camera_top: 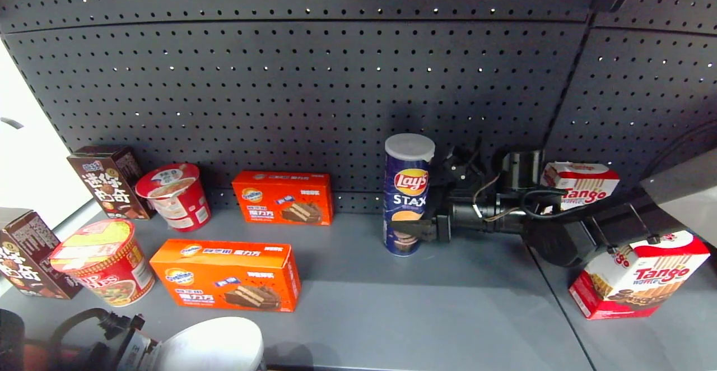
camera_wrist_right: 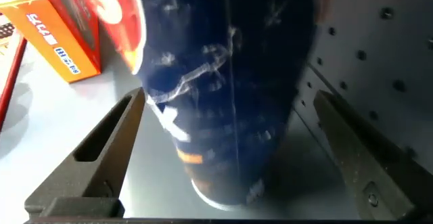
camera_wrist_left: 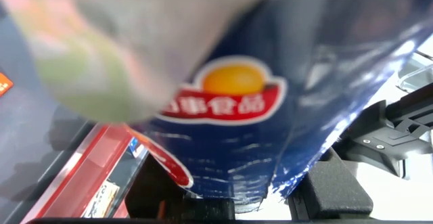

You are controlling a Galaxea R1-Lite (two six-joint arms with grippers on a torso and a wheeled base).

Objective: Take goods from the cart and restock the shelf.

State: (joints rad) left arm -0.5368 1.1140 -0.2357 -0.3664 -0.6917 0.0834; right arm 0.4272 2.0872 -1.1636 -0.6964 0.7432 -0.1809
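Restocking step: the right tool is open around the chip can [camera_top: 409, 191]; the grip is not yet made.
Right tool [camera_top: 407, 231]: spread wide, nothing gripped. In the right wrist view its fingers [camera_wrist_right: 108, 149] are seen on either side of the can's lower half, one close to the wall, the other with a clear gap.
Chip can: upright on the shelf [camera_top: 392, 304], lid on, between the right tool's fingers, with the pegboard [camera_top: 280, 79] just behind it.
Left tool [camera_wrist_left: 250, 197]: judged closed on a blue bag of chips, which is held tilted, well apart from the right tool and off toward the shelf's front edge.
Neighbours: an orange box [camera_top: 283, 197] lies beyond the right tool's fingertips, near the can but apart from it. A wafer box [camera_top: 582, 183] stands beside the arm behind the tool.
Risk, toppling: the can is tall and narrow. If the tool is drawn back askew, the closer finger could drag the wall and tip it.
Risk, sideways swing: if the tool is turned before the fingers are clear, the can could be pushed against the pegboard or toward the orange box.
Risk, retreat path: the wafer box could be brushed by the arm as it backs out.
Risk, next placement: the standing can could be knocked if the bag is set too close.
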